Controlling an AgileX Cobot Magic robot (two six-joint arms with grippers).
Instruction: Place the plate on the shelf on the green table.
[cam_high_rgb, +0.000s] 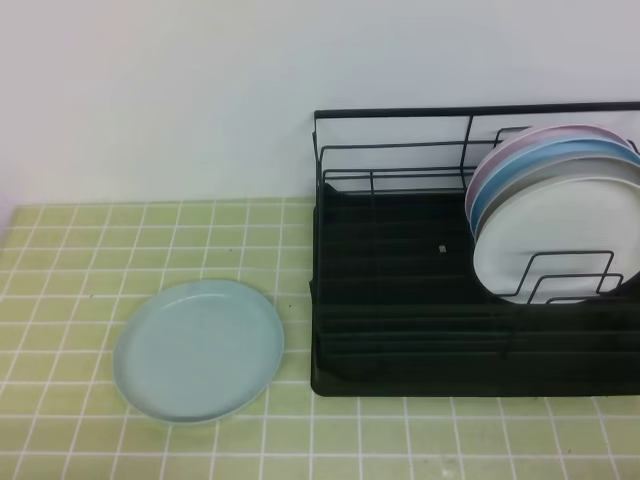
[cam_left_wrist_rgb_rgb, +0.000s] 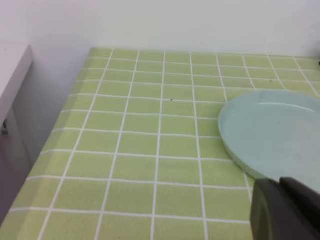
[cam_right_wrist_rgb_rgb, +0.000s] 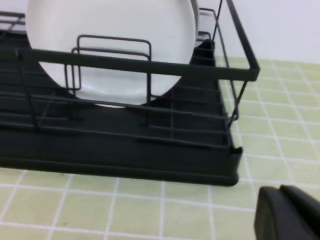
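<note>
From above, the plate (cam_high_rgb: 198, 349) lies flat on the bench (cam_high_rgb: 60, 300), just left of the shelf (cam_high_rgb: 400, 330), apart from it. White (cam_high_rgb: 560, 240), blue (cam_high_rgb: 500, 185) and pink (cam_high_rgb: 485, 160) plates stand in the shelf's right end.

Left wrist: the left end effector (cam_left_wrist_rgb_rgb: 287, 210), pressed together, sits near the plate's rim.

Right wrist: the right end effector (cam_right_wrist_rgb_rgb: 287, 212), pressed together, hangs near the shelf's corner, holding nothing.

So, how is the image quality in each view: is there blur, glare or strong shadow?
Exterior high view: soft, even light, slightly blurred overall; the plate casts only a faint shadow on the green table. Left wrist view: tiles fairly sharp, the left gripper at the bottom corner dark and out of focus. Right wrist view: the white plate looks overexposed, the shelf mildly blurred, the right gripper blurred.
</note>
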